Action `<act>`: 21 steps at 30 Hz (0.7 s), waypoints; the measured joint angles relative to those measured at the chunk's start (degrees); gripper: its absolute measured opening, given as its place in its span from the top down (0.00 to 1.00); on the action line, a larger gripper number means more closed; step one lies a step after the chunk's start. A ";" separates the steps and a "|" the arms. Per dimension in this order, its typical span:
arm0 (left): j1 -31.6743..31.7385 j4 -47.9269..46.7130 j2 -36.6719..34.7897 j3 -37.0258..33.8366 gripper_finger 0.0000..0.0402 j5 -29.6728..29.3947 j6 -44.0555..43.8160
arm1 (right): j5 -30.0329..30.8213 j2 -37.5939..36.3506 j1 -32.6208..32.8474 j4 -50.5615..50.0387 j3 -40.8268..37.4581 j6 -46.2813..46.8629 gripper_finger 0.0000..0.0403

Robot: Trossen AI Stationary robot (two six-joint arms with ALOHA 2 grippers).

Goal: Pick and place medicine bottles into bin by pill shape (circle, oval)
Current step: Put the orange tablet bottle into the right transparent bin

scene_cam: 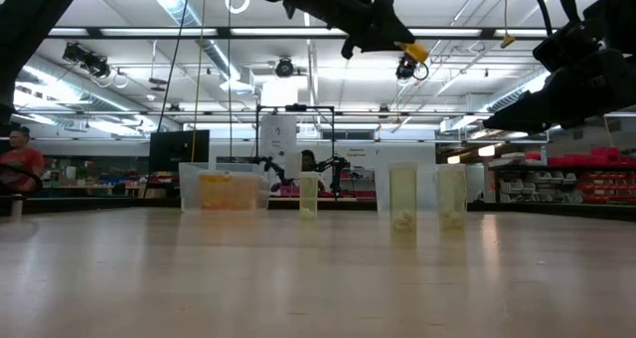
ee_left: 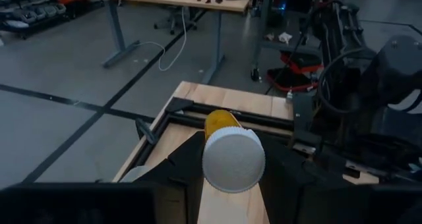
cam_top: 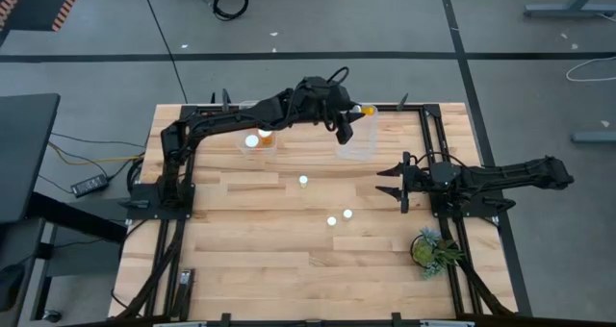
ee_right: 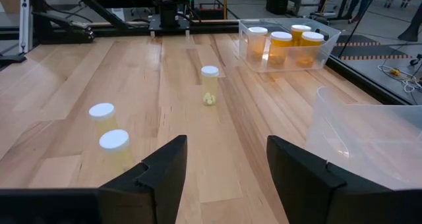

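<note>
A small green potted plant (cam_top: 430, 249) stood at the light wooden table's (cam_top: 260, 260) edge. A black power adapter (cam_top: 89, 185) lay on the grey floor.

Bottles (ee_right: 285, 43) in bin (ee_right: 254, 58) (far side)

We see bright ceiling strip lights (scene_cam: 199, 30) w/ glare at 12 o'clock, soft sheen on the tabletop (scene_cam: 298, 278), arms silhouetted dark.

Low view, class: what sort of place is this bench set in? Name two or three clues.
Probably a large industrial lab or workshop hall. Long ceiling strip lights run overhead, red storage racks line one side, and another robot arm stands beyond the wooden table.
</note>
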 joint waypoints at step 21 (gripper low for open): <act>2.10 -7.61 17.50 13.41 0.69 2.91 -1.68 | 0.00 -0.02 -0.01 -0.01 0.00 0.00 0.46</act>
